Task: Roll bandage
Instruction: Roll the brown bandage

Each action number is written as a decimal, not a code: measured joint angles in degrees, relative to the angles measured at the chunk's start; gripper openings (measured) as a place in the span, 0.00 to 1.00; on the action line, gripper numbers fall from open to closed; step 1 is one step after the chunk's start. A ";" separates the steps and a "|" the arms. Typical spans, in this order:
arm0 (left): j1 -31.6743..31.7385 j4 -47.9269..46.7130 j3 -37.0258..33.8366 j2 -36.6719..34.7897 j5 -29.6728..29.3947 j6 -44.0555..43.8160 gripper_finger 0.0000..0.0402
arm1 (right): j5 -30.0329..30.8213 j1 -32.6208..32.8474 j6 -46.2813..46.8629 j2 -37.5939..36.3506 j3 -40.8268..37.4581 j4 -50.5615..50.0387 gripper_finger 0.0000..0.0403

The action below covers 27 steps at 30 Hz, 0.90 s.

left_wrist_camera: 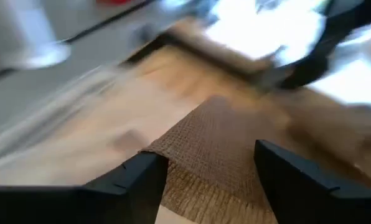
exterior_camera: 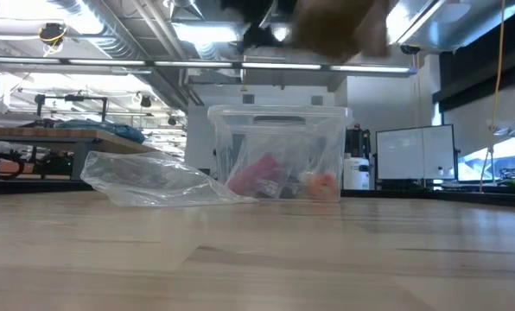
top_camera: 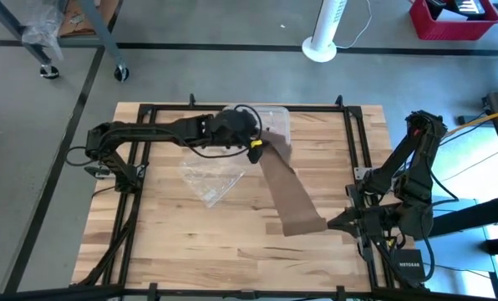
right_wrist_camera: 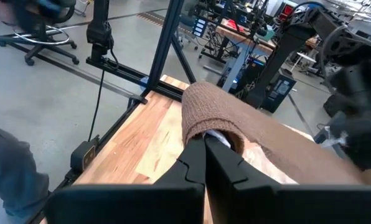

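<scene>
Dark jointed arms, black cables, a yellow tag by the left tool.
</scene>
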 joint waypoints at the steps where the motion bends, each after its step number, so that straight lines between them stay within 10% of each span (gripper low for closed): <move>1: 0.57 4.90 0.00 0.00 8.25 -0.20 0.57 | -0.02 0.00 -0.01 0.00 0.00 0.03 0.00; 4: 1.28 18.25 0.20 0.84 24.41 -3.29 0.57 | -0.11 0.00 -0.05 0.00 0.00 -0.02 0.00; 11: 4.65 7.04 1.33 -1.59 30.06 -6.46 0.57 | -0.20 0.02 5.08 0.00 0.00 -3.61 0.00; 19: 4.01 -8.24 2.14 -7.13 3.09 -2.23 0.57 | 1.14 -0.35 4.78 0.00 0.00 -3.80 0.00; 27: -5.76 4.11 -0.91 -5.64 5.06 9.80 0.57 | 10.57 -1.62 -1.94 -0.84 2.10 2.16 0.00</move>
